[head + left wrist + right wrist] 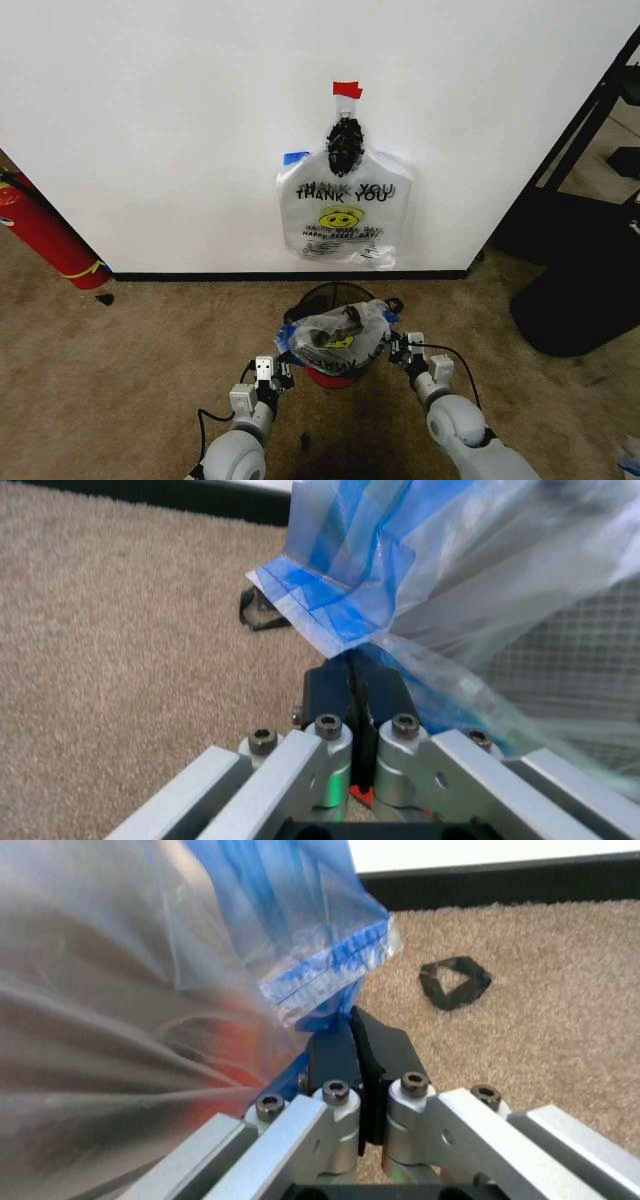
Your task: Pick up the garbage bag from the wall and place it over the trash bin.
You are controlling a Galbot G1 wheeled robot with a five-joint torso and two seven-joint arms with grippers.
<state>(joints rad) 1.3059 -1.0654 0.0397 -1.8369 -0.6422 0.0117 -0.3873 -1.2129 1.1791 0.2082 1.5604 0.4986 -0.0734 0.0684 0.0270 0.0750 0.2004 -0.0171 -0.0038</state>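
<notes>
Both grippers, left [284,377] and right [396,349], pinch the bag [337,338] edges over the bin [331,377]; flimsy, slippery stuff, best held by the rim.

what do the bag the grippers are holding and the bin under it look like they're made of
The bag looks like thin glossy plastic film: see-through, crinkled, with blue strips at the edges held by the left gripper and right gripper. The bin seems to be black wire mesh, probably metal; a fine grid shows through the film in the left wrist view. Its red base could be plastic, though I can't tell.
</notes>
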